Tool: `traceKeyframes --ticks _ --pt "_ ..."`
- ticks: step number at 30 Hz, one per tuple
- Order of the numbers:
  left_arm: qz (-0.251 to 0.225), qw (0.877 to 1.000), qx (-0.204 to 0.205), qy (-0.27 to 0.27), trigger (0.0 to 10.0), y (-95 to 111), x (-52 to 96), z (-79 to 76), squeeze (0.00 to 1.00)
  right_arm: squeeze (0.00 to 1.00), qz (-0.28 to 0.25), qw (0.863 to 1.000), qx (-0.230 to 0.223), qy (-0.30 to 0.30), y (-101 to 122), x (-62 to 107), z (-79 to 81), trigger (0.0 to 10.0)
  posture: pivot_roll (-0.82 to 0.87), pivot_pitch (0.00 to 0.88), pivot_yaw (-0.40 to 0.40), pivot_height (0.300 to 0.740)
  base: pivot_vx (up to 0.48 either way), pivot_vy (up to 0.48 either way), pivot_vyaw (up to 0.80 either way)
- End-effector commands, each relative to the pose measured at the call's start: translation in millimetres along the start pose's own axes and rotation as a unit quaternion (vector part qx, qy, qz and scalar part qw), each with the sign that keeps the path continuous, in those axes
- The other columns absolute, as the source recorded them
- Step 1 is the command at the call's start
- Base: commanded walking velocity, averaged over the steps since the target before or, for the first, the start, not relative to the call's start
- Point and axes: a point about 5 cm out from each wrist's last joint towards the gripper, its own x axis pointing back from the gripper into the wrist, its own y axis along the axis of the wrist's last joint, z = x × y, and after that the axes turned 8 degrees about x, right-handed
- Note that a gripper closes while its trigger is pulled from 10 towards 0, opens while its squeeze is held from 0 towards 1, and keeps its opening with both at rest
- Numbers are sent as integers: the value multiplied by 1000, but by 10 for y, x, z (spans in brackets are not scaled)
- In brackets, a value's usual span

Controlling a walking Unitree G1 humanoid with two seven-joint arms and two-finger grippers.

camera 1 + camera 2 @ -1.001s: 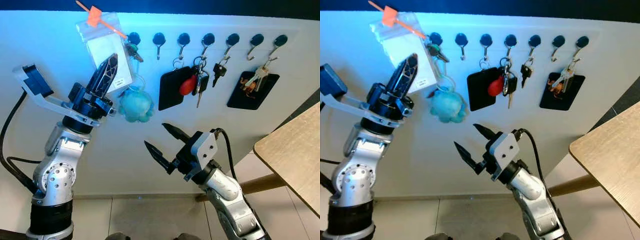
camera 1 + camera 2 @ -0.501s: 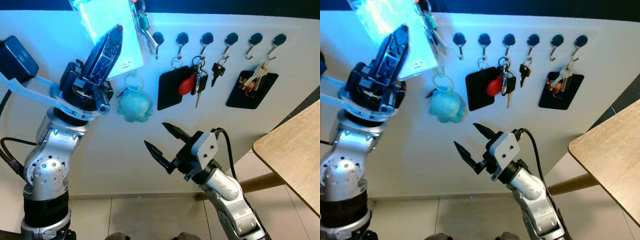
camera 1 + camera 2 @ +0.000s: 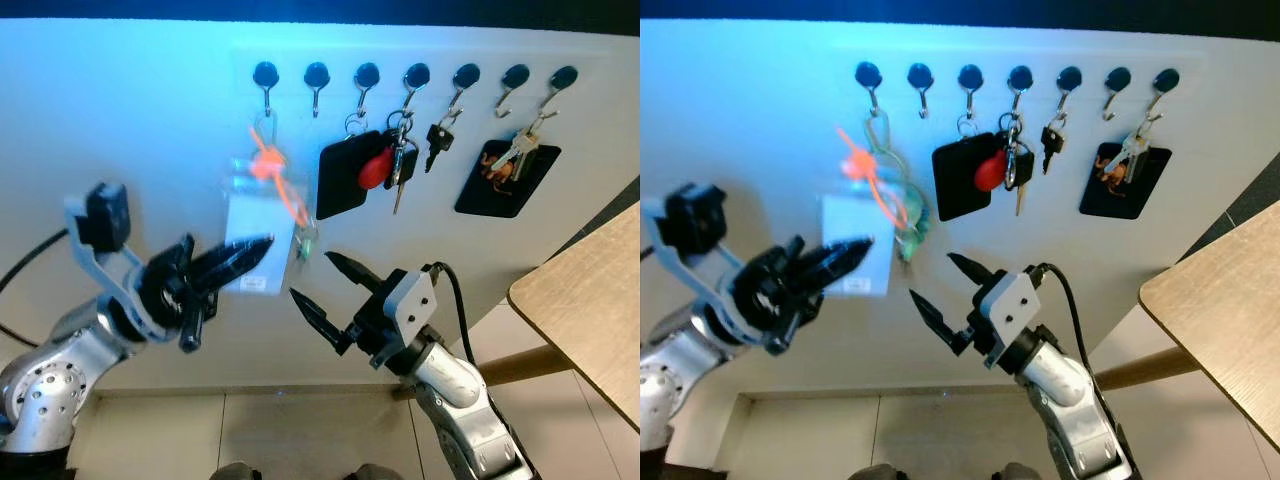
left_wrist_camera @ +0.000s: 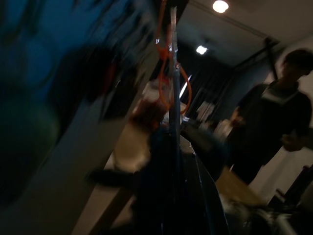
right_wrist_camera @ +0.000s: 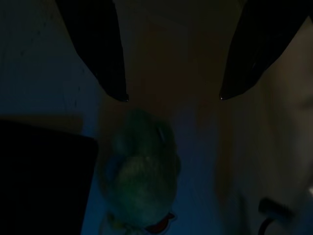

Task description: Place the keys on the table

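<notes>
A clear plastic tag pouch with a white card inside, an orange zip tie and a ring of keys (image 3: 258,240) is pinched at its lower edge between the closed black fingers of the left gripper (image 3: 245,255), in front of the white wall and below the leftmost black wall hook (image 3: 265,75), motion-blurred. A greenish key shape dangles at the pouch's right edge. The right gripper (image 3: 322,287) is raised just beside it, its 2 fingers spread apart and holding nothing. Along the row of 7 hooks, a red fob with keys (image 3: 378,168), 2 black flat pouches (image 3: 340,175) and other key bunches hang. The light wooden table (image 3: 590,310) stands well apart at the right. In the left wrist view, a person in dark clothing (image 4: 271,127) stands in the background.
</notes>
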Motion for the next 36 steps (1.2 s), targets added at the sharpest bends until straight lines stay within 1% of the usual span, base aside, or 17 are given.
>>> traceKeyframes --ticks 1,4,6,7,11,12,13,14,15,16,17,18,20,21,25,29,36 --pt "35 999 1 34 0 -113 136 89 0 0 27 1000 -5 5 -111 98 36 10000 29 100 -8 740 0 0 0" --pt "46 997 8 64 0 -220 253 171 0 0 49 999 -13 6 -208 171 63 10000 28 99 -8 740 0 0 0" --pt "47 991 3 129 0 -360 394 333 0 0 82 996 -29 -13 -367 284 67 10000 28 98 -8 740 0 0 0" --pt "61 976 21 207 0 -539 538 522 0 0 119 991 -45 -39 -543 408 54 10000 31 95 -12 740 0 0 0" --pt "85 956 12 281 0 -714 675 692 0 0 151 981 -85 -83 -700 526 22 10000 32 96 -13 740 0 0 0" --pt "109 936 10 336 1451 -838 756 794 0 0 184 975 -85 -91 -825 609 25 10000 31 93 -15 740 0 0 0" --pt "130 915 -17 383 4039 -930 827 882 0 0 213 968 -88 -96 -933 692 33 10000 30 94 -14 740 0 0 0" --pt "133 899 -27 416 4235 -1004 878 946 0 0 244 958 -103 -112 -1050 779 36 10000 30 94 -14 740 0 0 0" --pt "133 899 -27 416 4235 -1004 878 946 0 0 244 958 -103 -112 -1050 779 36 10000 30 94 -14 740 0 0 0" --pt "148 862 -41 483 9804 -1106 981 1050 0 0 280 940 -130 -147 -1202 898 31 10000 28 84 -13 740 0 0 0" --pt "150 827 -52 539 10000 -1181 1076 1125 0 0 314 912 -170 -200 -1352 1023 21 10000 29 77 -11 740 0 0 0" --pt "150 827 -52 539 10000 -1181 1076 1125 0 0 314 912 -170 -200 -1352 1023 21 10000 29 77 -11 740 0 0 0" --pt "133 771 -12 622 10000 -1352 1209 1212 0 0 358 859 -217 -294 -1557 1244 13 10000 30 59 -9 740 0 0 0" --pt "124 764 10 633 10000 -1420 1212 1224 0 0 374 837 -231 -325 -1617 1321 18 10000 30 59 -9 740 0 0 0" --pt "172 765 -4 620 10000 -1625 1083 1248 0 0 412 780 -259 -394 -1746 1542 40 10000 31 38 -6 740 0 0 0" --pt "196 761 -15 618 10000 -1715 1018 1260 0 0 437 758 -248 -417 -1781 1664 44 10000 30 20 0 740 0 0 0" --pt "186 761 -41 621 10000 -1759 954 1286 0 0 455 746 -226 -430 -1810 1728 31 10000 26 1 5 740 0 0 0"
